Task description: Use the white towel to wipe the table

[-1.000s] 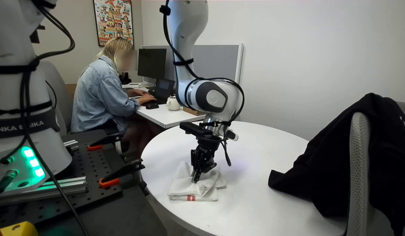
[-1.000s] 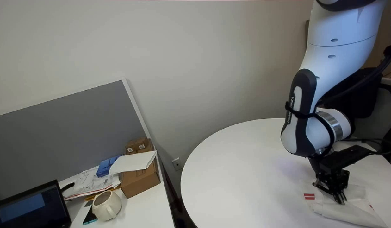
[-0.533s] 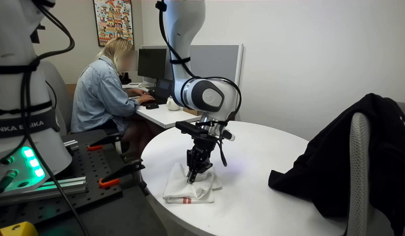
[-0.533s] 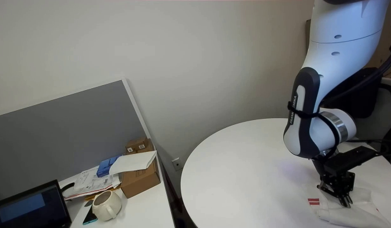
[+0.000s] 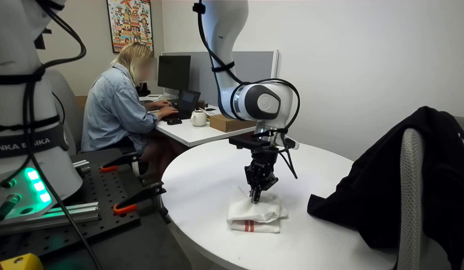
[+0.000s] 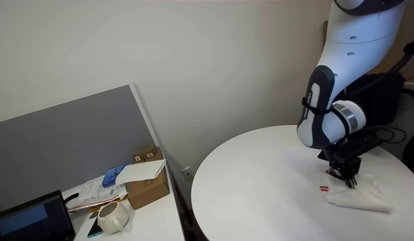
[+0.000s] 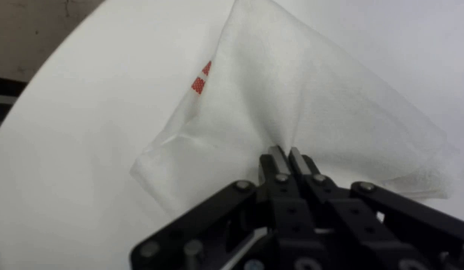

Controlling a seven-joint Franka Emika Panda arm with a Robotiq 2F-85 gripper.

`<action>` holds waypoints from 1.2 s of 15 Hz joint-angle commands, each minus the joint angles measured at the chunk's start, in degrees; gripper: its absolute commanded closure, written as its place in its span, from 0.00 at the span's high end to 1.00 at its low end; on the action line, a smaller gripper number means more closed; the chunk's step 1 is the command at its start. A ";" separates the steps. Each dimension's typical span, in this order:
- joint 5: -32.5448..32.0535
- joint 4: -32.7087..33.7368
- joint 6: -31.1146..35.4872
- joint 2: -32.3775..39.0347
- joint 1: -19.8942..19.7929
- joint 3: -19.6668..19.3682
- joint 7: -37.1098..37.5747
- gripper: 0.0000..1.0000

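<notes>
Plenty of table [image 6: 247, 187] to wipe at left, with the gripper [image 7: 285, 150] clamped on the towel [image 6: 362, 199] lying at right in an exterior view: best swept low and slow, in overlapping strokes, pressed flat but not hard enough to bunch.

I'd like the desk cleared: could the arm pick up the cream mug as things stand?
Probably not: the end effector is closed on the white towel, and the mug stands on the desk, off the round table. How far the arm reaches is unclear.
</notes>
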 commanded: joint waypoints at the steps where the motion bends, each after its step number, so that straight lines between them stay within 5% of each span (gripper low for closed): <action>1: -0.26 8.68 -0.12 5.66 1.00 2.34 0.82 0.01; 6: -0.16 12.85 0.03 9.69 3.05 6.80 -1.10 0.01; 18: -1.96 -1.79 0.37 -0.28 6.59 18.02 -15.84 0.01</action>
